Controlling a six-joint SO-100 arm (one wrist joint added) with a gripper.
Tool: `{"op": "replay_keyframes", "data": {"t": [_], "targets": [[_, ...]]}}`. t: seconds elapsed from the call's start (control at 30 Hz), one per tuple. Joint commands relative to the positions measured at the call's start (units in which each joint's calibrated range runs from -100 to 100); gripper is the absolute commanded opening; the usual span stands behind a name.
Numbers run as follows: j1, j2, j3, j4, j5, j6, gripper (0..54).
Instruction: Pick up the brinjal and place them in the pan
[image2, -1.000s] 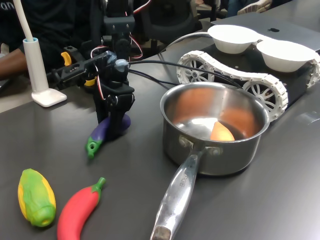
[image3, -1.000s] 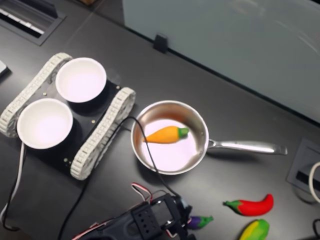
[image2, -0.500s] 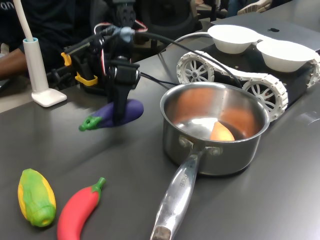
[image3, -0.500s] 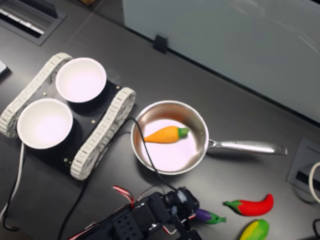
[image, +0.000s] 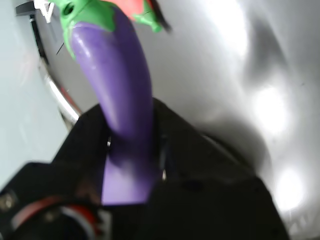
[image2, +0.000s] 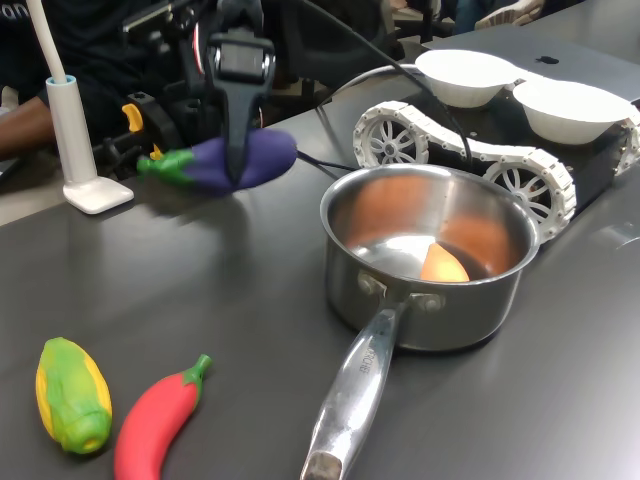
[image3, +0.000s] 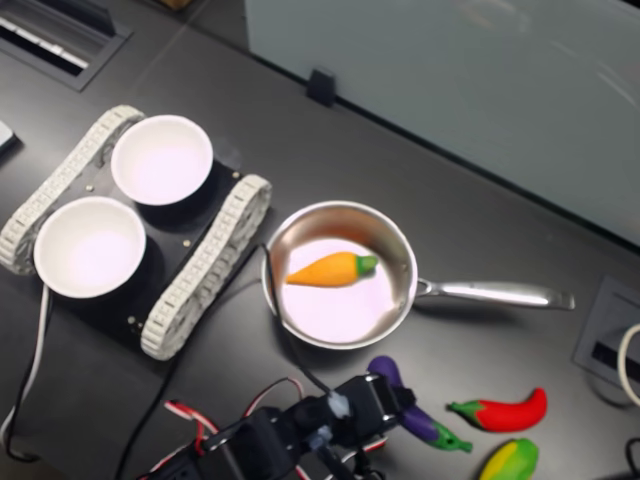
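**Brinjal held in the air beside the pan**

The brinjal (image2: 245, 160) is clear of the table, carried lengthwise and roughly level. In the first exterior view its green stem cap points to the first exterior view's left and its rounded purple end points toward the pan (image2: 428, 262). It hangs near the pan's rim but outside it, not over the opening. In the second exterior view the brinjal (image3: 412, 412) lies just below the pan (image3: 340, 272) in the picture, stem toward the red chilli (image3: 503, 410).

The gripper (image2: 236, 150) comes down from above and its jaws are pinching the brinjal across the middle. In the wrist view the black fingers (image: 80, 145) flank the purple body (image: 125, 105) on both sides, with the green cap at the far end.

The pan stands upright on the dark table (image2: 200, 290), its long steel handle (image2: 352, 390) reaching toward the first exterior view's lower edge. Inside it lies an orange toy carrot (image3: 328, 268) with a green top.

On the table, well apart from the pan, the red chilli (image2: 160, 415) and a yellow-green corn cob (image2: 72, 393) lie side by side.

Behind the pan stands a tracked vehicle (image2: 470, 150) with white treads, carrying two white bowls (image3: 125, 205).

A white lamp base (image2: 85, 150) stands at the first exterior view's left, with a person's forearm (image2: 22, 128) behind it.
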Motion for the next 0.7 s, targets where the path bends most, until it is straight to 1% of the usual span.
{"op": "replay_keyframes", "data": {"t": [0.0, 0.1, 0.17, 0.23, 0.33, 0.4, 0.47, 0.53, 0.57, 0.6, 0.67], "targets": [[-3.04, -6.98, -4.02, -2.81, -1.17, 0.45, 2.1], [-4.99, -9.26, -3.30, -4.43, -2.05, 0.45, 2.9], [-6.60, -11.45, -0.75, -7.58, -1.95, 0.45, 4.0], [-7.51, -13.22, 2.25, -10.99, -1.81, 0.37, 3.7], [-9.12, -15.92, 5.97, -14.06, -1.27, -0.97, 3.4], [-10.50, -17.69, 7.43, -14.41, -1.03, -1.98, 3.5], [-12.10, -19.47, 9.06, -14.75, -1.51, -2.24, 3.6], [-13.25, -20.73, 10.88, -15.77, -1.66, -3.41, 3.9], [-13.02, -21.24, 11.70, -16.28, -1.71, -4.92, 4.1], [-12.45, -21.57, 12.60, -16.88, -1.47, -7.11, 4.2], [-12.10, -21.91, 14.24, -18.24, -1.61, -9.38, 4.2]]}}
